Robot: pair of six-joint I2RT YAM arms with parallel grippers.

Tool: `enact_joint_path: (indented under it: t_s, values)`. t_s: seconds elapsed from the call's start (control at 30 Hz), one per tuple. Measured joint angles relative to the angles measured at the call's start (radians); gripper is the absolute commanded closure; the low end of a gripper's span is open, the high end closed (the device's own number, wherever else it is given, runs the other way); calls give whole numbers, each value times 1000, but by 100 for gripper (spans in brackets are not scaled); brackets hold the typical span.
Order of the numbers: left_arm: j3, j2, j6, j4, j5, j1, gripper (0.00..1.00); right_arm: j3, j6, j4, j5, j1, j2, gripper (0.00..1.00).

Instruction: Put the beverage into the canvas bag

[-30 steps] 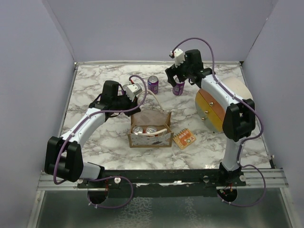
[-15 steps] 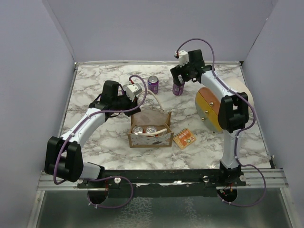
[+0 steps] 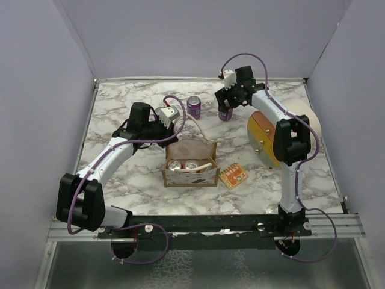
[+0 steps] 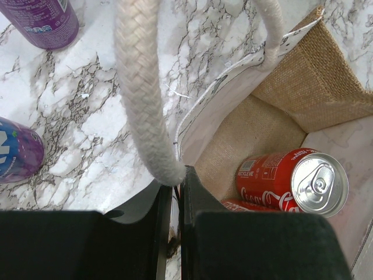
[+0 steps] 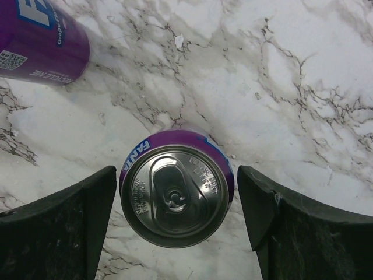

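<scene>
Table (image 3: 144,192): white marble with grey veins; fills the middle of the top view and forms the ground in both wrist views.
Packet (image 3: 233,176): small and orange with a pale label; lies flat on the table just right of centre, turned at an angle.
Drawer cabinet: cream round body at the right of the frame, its flat orange face in two tones turned toward the centre; partly hidden.
Walls (image 3: 180,36): plain lilac-grey panels at the back, left and right of the table.
Rail (image 3: 337,227): silver bars along the table's near edge, low in the frame.
Sheet (image 3: 210,268): dimpled grey metal below the rail, along the bottom edge.
</scene>
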Motion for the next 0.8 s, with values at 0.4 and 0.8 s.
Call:
enact_joint_path:
  t_s: [0.4, 0.8]
  values:
    - [-7, -8, -1, 6, 0, 0, 90, 13, 0, -27, -39, 0, 3, 56]
    - [6, -16, 23, -27, -3, 0, 42, -23, -27, -98, -144, 0, -161, 74]
